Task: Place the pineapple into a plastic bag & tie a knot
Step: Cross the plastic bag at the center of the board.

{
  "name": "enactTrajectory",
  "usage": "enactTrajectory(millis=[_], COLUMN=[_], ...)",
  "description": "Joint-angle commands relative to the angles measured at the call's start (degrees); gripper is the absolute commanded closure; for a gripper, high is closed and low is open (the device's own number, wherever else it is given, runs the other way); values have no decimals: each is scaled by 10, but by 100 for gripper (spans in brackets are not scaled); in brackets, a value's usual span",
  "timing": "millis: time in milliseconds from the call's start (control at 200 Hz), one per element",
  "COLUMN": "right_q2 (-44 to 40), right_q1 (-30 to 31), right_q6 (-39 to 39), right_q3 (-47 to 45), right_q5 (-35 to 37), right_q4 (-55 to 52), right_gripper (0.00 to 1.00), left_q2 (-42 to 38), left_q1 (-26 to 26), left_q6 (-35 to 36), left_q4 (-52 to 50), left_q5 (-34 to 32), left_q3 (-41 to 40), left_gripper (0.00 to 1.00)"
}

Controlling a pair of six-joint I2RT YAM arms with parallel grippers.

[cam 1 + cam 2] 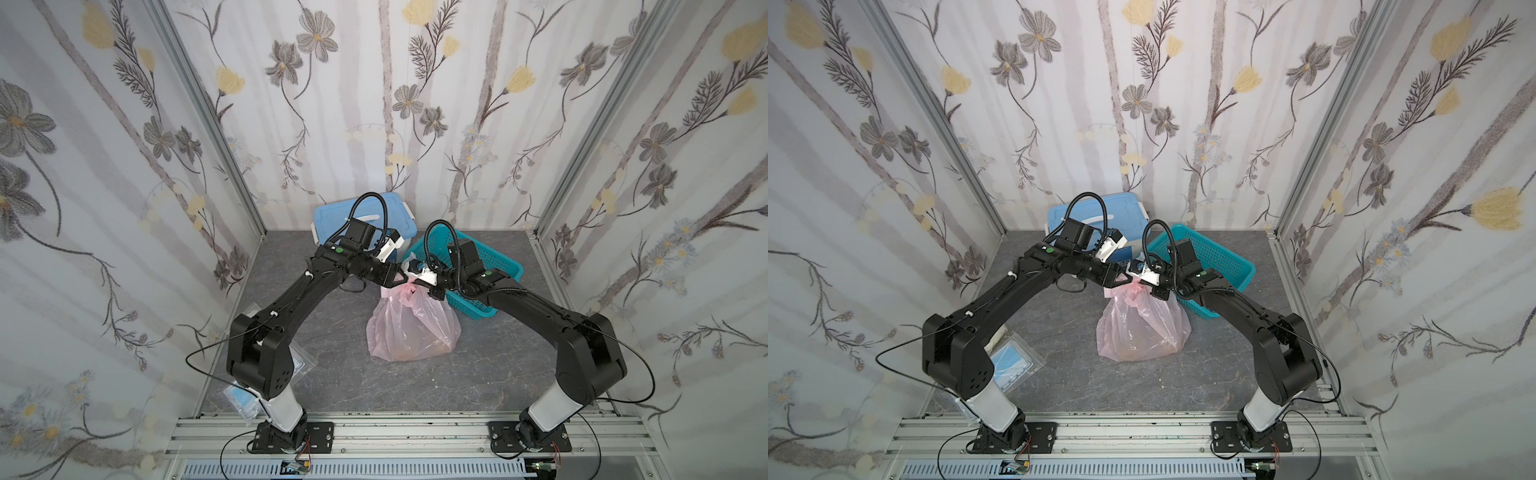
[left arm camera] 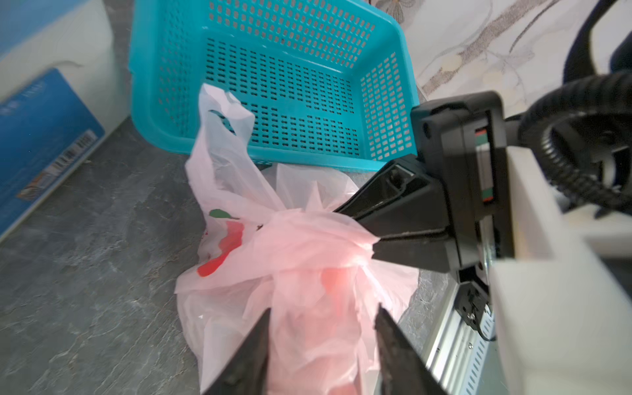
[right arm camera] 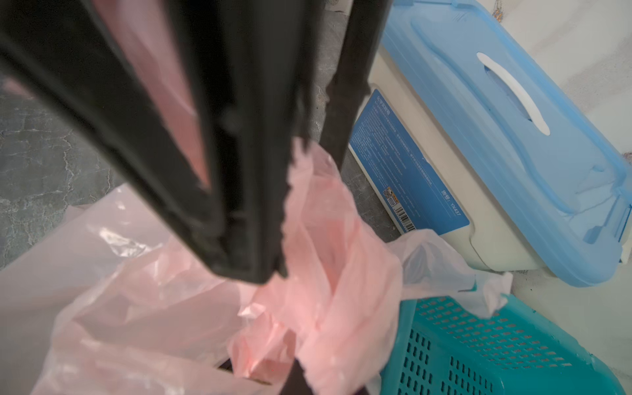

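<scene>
The pink plastic bag (image 1: 411, 328) stands in the middle of the grey table, its top gathered into a scrunched bunch (image 2: 307, 236). I cannot tell whether this bunch is a knot. The pineapple shows only as a dim yellow-brown mass (image 1: 415, 351) through the film. My right gripper (image 2: 362, 227) comes in from the basket side and is shut on the bunched film. My left gripper (image 2: 324, 307) is open, its two fingers straddling loose film just below the bunch without clamping it. Both grippers meet above the bag (image 1: 1133, 282). One handle loop (image 2: 219, 113) sticks up free.
A teal perforated basket (image 1: 494, 257) lies tilted right behind the bag, touching it. A white box with a blue lid (image 1: 332, 218) stands at the back. Clear packets of blue masks (image 1: 1013, 365) lie by the left arm's base. An aluminium rail (image 1: 415, 432) borders the front.
</scene>
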Motion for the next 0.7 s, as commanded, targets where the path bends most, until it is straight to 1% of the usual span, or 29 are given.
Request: enactTrajectory(millis=[0,115,165,220,300,515,575,599,649,694], right_q2=[-15,-24,-27,-30,-36,-52,-59,-61,-68,-76], right_q1=[3,7,9,11,18,42,46,48,52,54], right_q6=[22,24,24,22,19,12,18,21,28,36], right_q3=[-13,-16,-16,-14,-16,-38,-46,-50,-59,-68], right_q5=[-37,-47,-45,-42,-31,26,40,44,52,58], right_q4=[46,47,44,44,46,82,96,100,111,123], right_gripper=[100,100,100,100,100,100,100,100,100,100], left_q2=[-62,-123,-138,-151,-150,-110,-96,-87,-71,-59], left_q1=[8,10,10,10,10,11,11,11,11,11], left_q6=[-12,-4,-1,0,-2,-24,-22,-19,-11,-7], left_q4=[77,84,82,79,67,24,1,-11,-34,-50], left_q5=[-49,-48,-45,-36,-16,16,13,9,6,10], left_q3=[-58,-120,-147,-160,-153,-90,-75,-68,-57,-52], left_gripper=[30,20,17,14,11,3,3,5,11,19])
